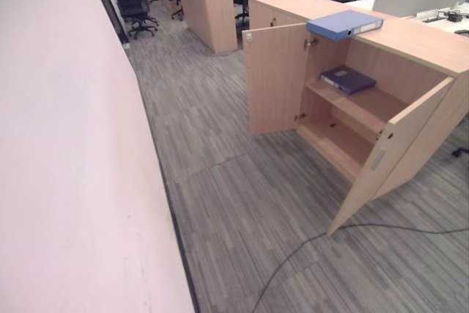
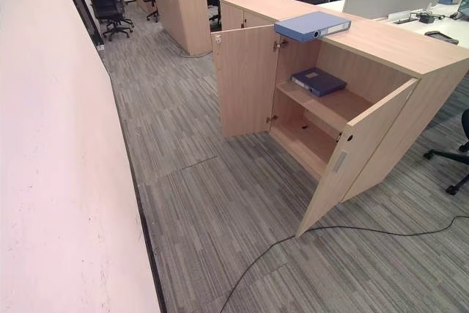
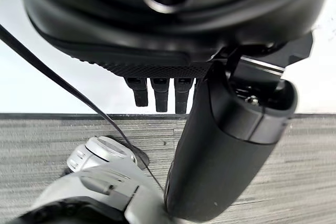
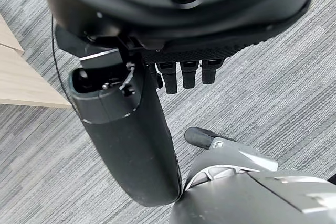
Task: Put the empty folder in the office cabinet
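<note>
A light wooden office cabinet (image 1: 414, 40) stands ahead on the right with both doors swung open. A light blue folder (image 1: 344, 24) lies flat on its top, near the front edge. Inside, a dark blue folder (image 1: 347, 79) lies on the upper shelf; the lower shelf (image 2: 311, 141) is bare. My left hand (image 3: 168, 40) hangs over the grey carpet beside the white wall, fingers straight and holding nothing. My right hand (image 4: 178, 30) hangs over the carpet as well, with relaxed fingers and nothing in them.
A long white wall (image 1: 66, 144) runs along my left. The cabinet's left door (image 1: 275, 78) and right door (image 1: 392, 155) jut out into the carpeted aisle. Another wooden cabinet (image 1: 209, 9), black office chairs (image 1: 135, 1) and desks stand at the back.
</note>
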Available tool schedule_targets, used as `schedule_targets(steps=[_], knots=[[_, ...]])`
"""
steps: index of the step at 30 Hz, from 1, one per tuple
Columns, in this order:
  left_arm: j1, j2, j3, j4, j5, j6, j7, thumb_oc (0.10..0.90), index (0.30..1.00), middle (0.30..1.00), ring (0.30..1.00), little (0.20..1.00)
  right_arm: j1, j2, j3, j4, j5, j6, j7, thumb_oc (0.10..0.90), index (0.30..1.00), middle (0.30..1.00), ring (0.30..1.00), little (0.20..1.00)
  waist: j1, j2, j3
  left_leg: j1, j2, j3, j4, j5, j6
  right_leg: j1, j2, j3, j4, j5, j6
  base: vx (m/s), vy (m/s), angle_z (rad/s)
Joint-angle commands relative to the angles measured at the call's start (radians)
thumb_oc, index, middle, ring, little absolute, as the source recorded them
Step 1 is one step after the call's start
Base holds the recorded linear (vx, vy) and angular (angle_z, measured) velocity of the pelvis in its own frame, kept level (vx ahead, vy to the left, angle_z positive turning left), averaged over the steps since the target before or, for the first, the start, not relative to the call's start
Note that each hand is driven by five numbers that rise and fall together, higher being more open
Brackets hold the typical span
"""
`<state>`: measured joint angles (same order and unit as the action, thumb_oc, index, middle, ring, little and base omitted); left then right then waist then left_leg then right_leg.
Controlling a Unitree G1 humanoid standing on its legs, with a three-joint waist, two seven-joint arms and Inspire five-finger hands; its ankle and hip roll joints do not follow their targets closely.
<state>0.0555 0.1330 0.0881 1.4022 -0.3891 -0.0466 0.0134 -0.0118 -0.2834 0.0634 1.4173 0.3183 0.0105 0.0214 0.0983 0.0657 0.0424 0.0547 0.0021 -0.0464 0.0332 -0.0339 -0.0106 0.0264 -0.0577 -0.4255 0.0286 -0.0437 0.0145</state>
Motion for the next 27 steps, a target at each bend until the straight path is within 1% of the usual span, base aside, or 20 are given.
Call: schedule_targets(steps=[1, 12, 17, 18, 20, 27], knots=[[0.038, 0.078, 0.055, 0.069, -0.046, -0.006, 0.027, 0.8, 0.9, 0.9, 0.9, 0.9, -0.033, 0.013, 0.03, 0.029, 0.006, -0.001, -0.001, 0.8, 0.9, 0.9, 0.9, 0.9, 0.026, -0.074, 0.016, -0.004, -0.06, -0.028, -0.12, 0.028, -0.026, 0.113, -0.039, -0.027, -0.116, 0.03, 0.062, 0.0, 0.0, 0.0], [0.024, 0.077, 0.006, 0.065, -0.011, 0.003, -0.014, 0.8, 0.9, 0.9, 0.9, 0.9, -0.04, 0.014, 0.053, 0.017, -0.015, 0.004, 0.007, 0.8, 0.9, 0.9, 0.9, 0.9, 0.015, -0.078, 0.015, 0.0, -0.057, -0.024, -0.12, 0.022, -0.025, 0.114, -0.036, -0.022, -0.116, 0.028, 0.059, 0.0, -0.002, 0.02], [0.024, 0.076, 0.021, 0.074, -0.033, 0.01, -0.015, 0.8, 0.9, 0.9, 0.9, 0.9, -0.042, 0.016, 0.053, 0.019, -0.014, 0.006, 0.008, 0.8, 0.9, 0.9, 0.9, 0.9, 0.014, -0.079, 0.015, 0.003, -0.056, -0.03, -0.12, 0.021, -0.025, 0.117, -0.035, -0.02, -0.116, 0.024, 0.057, 0.0, 0.0, 0.0], [0.024, 0.077, 0.018, 0.077, -0.018, 0.01, -0.011, 0.8, 0.9, 0.9, 0.9, 0.9, -0.042, 0.016, 0.055, 0.02, -0.018, 0.008, 0.009, 0.8, 0.9, 0.9, 0.9, 0.9, 0.012, -0.079, 0.015, 0.003, -0.057, -0.031, -0.12, 0.021, -0.025, 0.118, -0.036, -0.02, -0.116, 0.025, 0.058, 0.0, 0.0, 0.0], [0.018, 0.086, 0.011, 0.078, 0.041, 0.002, 0.032, 0.8, 0.9, 0.9, 0.9, 0.9, -0.041, 0.019, 0.06, 0.023, -0.034, 0.009, 0.005, 0.8, 0.9, 0.9, 0.9, 0.9, 0.013, -0.08, 0.014, 0.003, -0.06, -0.037, -0.12, 0.02, -0.025, 0.122, -0.038, -0.024, -0.116, 0.024, 0.056, 0.0, 0.0, 0.0], [0.015, 0.085, -0.004, 0.064, 0.061, -0.002, 0.041, 0.8, 0.9, 0.9, 0.9, 0.9, -0.034, 0.015, 0.056, 0.032, -0.046, 0.012, -0.002, 0.8, 0.9, 0.9, 0.9, 0.9, 0.016, -0.081, 0.016, 0.001, -0.064, -0.054, -0.12, 0.021, -0.025, 0.129, -0.04, -0.042, -0.116, 0.021, 0.054, 0.0, -0.012, 0.07]])
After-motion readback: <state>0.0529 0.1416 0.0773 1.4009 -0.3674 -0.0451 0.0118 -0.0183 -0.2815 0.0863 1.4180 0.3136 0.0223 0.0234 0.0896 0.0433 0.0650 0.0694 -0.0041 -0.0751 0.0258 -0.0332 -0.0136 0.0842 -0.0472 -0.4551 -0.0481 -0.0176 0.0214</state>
